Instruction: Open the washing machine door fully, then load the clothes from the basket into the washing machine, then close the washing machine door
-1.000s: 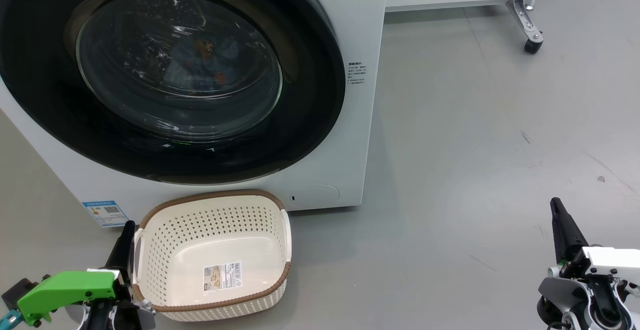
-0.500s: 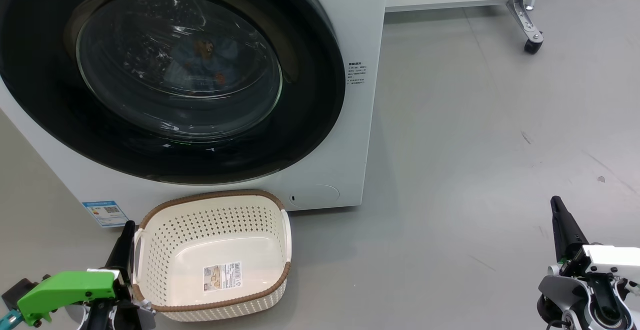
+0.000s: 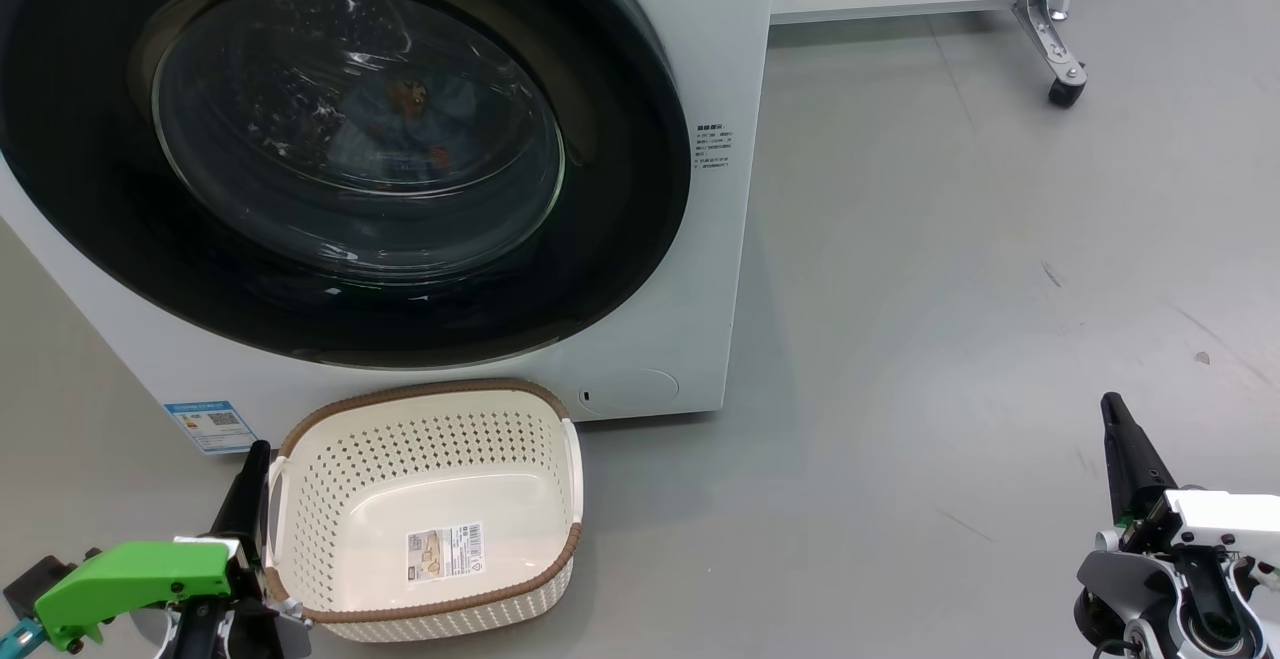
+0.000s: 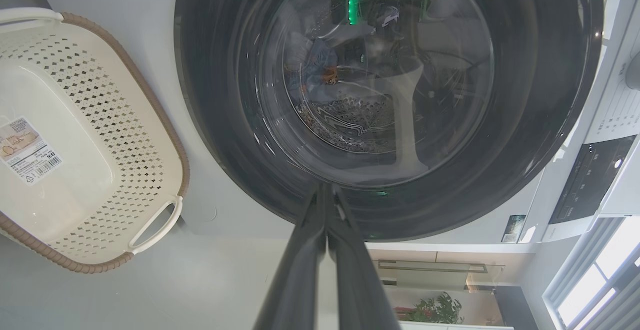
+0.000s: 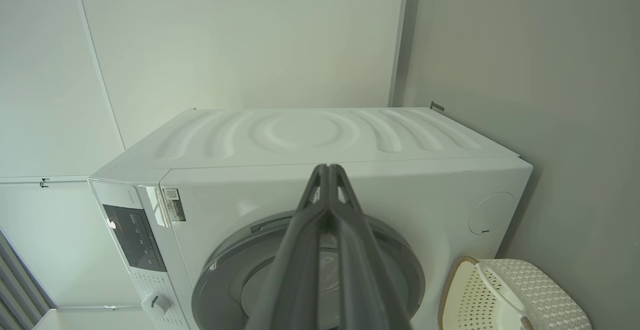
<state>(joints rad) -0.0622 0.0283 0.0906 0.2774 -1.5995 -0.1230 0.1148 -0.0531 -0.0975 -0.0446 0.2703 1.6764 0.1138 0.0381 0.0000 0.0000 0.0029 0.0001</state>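
From the head view, the washing machine door [image 3: 350, 139] sat closed against the washing machine [image 3: 720, 59], and the clothes [image 3: 410, 109] showed dimly behind its glass. The basket [image 3: 420, 439] stood on the floor [image 3: 950, 289] just in front of the machine's lower edge, holding nothing but a paper label [image 3: 445, 549]. The left gripper [image 3: 257, 454] was at the lower left with its fingers pressed together, the tip just beside the basket's left handle and well below the door. The right gripper [image 3: 1112, 409], its fingers also together and empty, was at the lower right over bare floor, well apart from door and basket. Open floor ran to the right of the machine up to a caster [image 3: 1062, 89].

In the left wrist view, the closed fingertips pointed at the lower rim of the door's black ring, with the basket off to the left.

In the right wrist view, the joined fingers lay across the machine's front, the door's rim behind them, a control panel [image 5: 135, 237] to the left and the basket at the lower right.
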